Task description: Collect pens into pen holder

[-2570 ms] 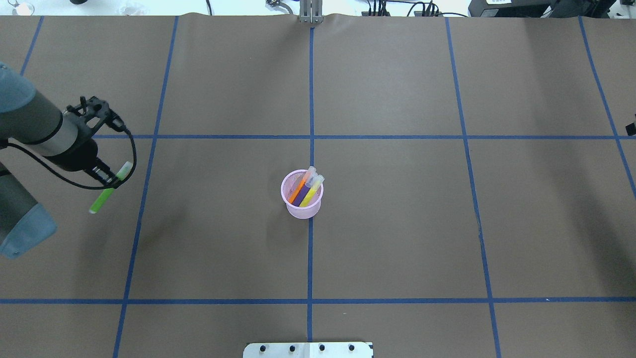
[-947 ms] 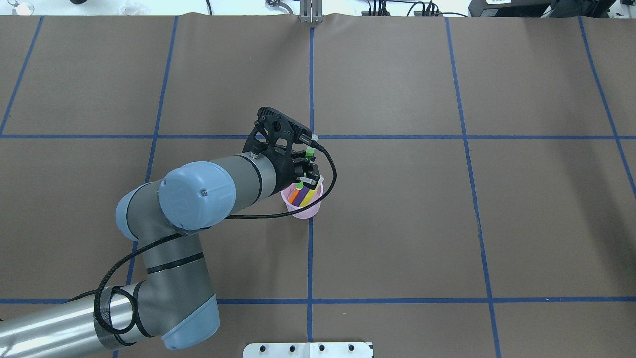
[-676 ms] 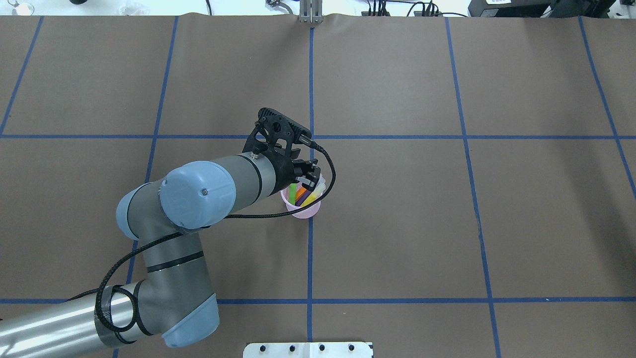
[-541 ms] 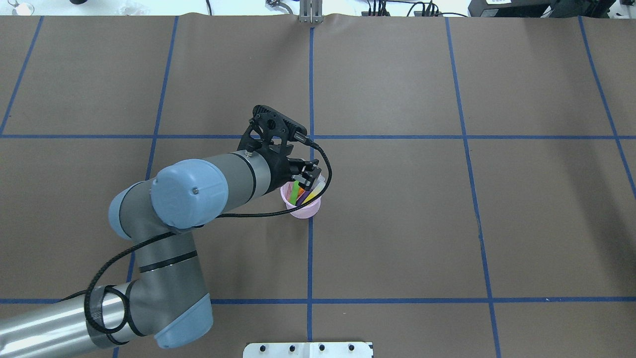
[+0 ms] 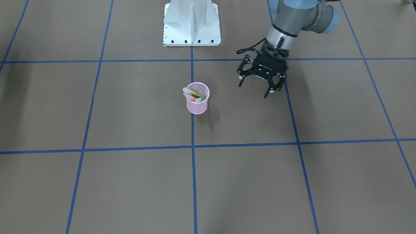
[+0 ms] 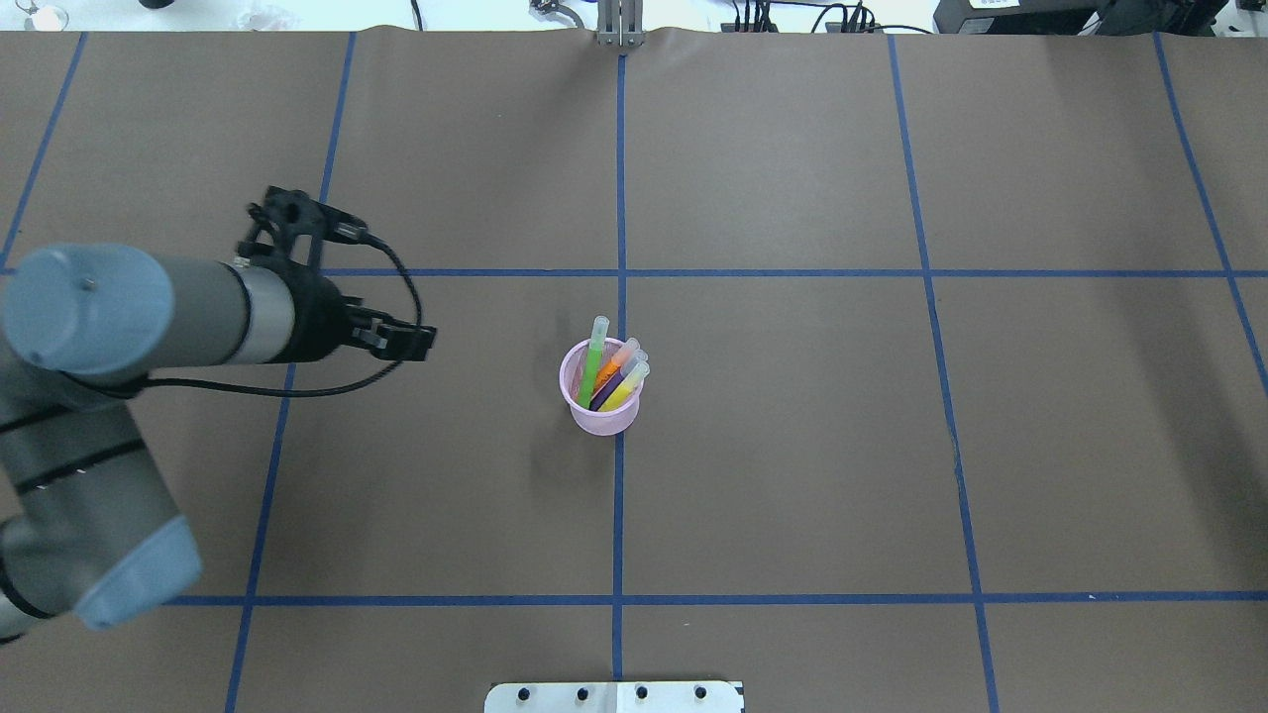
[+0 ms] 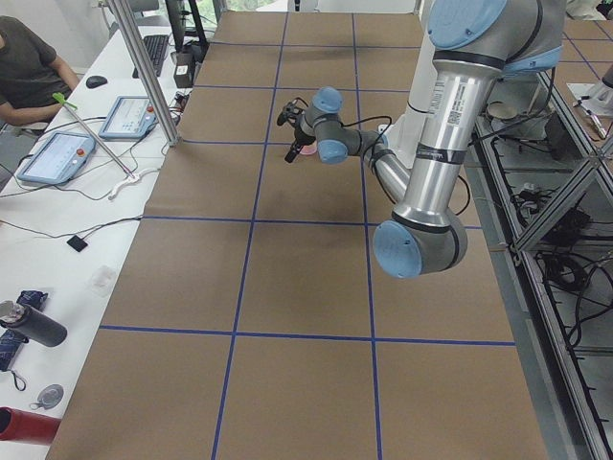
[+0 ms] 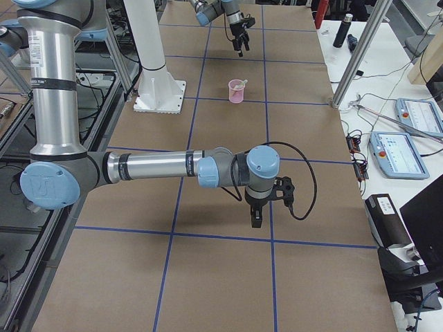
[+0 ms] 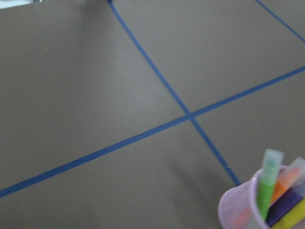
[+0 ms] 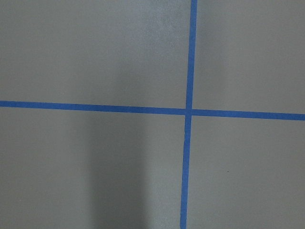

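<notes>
Four pens [image 6: 609, 371] sit in pink mesh pen holder [image 6: 604, 421] on counter [image 6: 792, 446]: brown paper, blue tape grid [image 6: 619, 198]. Left gripper [image 5: 255, 89] wide, empty; right gripper [image 8: 255, 220]: can't tell how wide, empty. Person [image 7: 24, 62] at side desk [image 7: 57, 220].

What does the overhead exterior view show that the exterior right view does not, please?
Only the overhead exterior view tells the colours in the cup: a green pen, an orange pen, a purple pen and a yellow pen. Only the exterior right view shows the right gripper, near the camera, and two tablets on a side bench. Both show the pink cup and the left gripper, which is apart from it.
</notes>
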Available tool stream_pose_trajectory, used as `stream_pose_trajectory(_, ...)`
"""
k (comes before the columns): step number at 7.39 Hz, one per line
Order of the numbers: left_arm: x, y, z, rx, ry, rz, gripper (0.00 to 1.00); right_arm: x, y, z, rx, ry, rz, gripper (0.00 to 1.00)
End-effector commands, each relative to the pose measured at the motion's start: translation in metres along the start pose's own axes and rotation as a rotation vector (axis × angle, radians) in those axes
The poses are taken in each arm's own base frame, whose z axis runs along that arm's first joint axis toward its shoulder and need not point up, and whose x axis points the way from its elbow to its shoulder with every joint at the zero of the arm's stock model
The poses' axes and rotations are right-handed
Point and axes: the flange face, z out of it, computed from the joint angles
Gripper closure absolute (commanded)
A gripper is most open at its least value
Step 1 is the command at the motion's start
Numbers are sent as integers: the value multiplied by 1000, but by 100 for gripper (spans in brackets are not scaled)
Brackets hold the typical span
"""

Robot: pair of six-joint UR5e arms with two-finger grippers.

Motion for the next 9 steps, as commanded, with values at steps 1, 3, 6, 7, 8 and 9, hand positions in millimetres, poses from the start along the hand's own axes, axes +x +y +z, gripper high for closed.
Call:
stream_pose_trajectory(1,-144,3,-64,-147,-15,-144,0,2,0,2,-2,1,3,0)
stream_pose_trajectory(3,-254,40,-100,-215,-138,-62,0,3,0,2,-4,3,3,0)
stream_pose_trajectory(6,-354,51,-145,-368,-268,-195,0,2,1,2,-4,-2,4,0)
stream_pose_trajectory(7,-377,61,-145,-385,-202,-303,0,3,3,3,-8,-1,8,0)
stream_pose_trajectory(8,-407,69,-155,-372,-156,-394,0,9,15,8,-18,-1,18,0)
stream_pose_trajectory(9,-406,70,-159,-364,-152,-381,0,11,20,10,-23,0,22,0)
